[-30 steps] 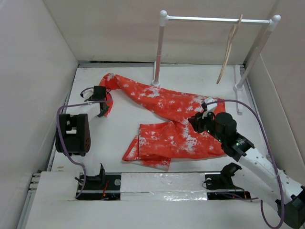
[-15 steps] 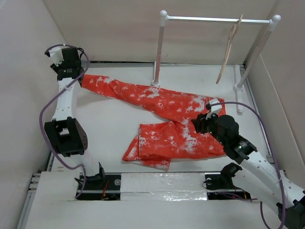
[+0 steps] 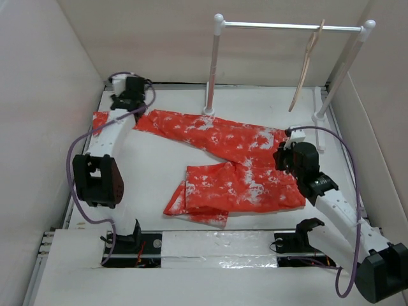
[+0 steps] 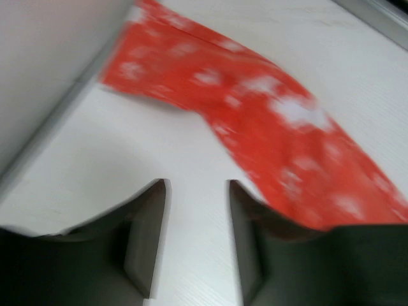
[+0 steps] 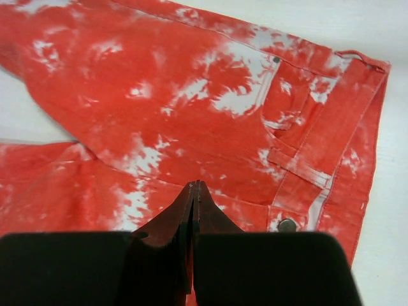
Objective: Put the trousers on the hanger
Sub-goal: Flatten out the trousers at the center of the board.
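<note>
The trousers (image 3: pixel 223 159) are soft, limp cloth, red-orange with cloudy white blotches, and lie flat and a little rumpled on the smooth white table (image 3: pixel 159 153). Their waistband is at the right. One long leg runs from there towards the far left corner, its hem near the left wall; the other leg is folded and points to the near left, so the garment's long axis goes roughly right to left. The right wrist view shows a stitched pocket with small metal rivets, belt loops and a round button (image 5: pixel 287 224) at the waistband. The hanger (image 3: pixel 306 67) is a thin, flat, pale wooden piece hooked on a white tubular rail (image 3: pixel 287 26) at the far right, well apart from the trousers, hanging down and slightly tilted. The left gripper (image 4: pixel 197 185) sits by the far-left leg with its dark jaws parted and only bare table between them; the cloth edge lies just beside its right finger. The right gripper (image 5: pixel 193 186) is at the waist end, its jaws pressed together into a point over the cloth, with no fold of fabric visibly caught.
</note>
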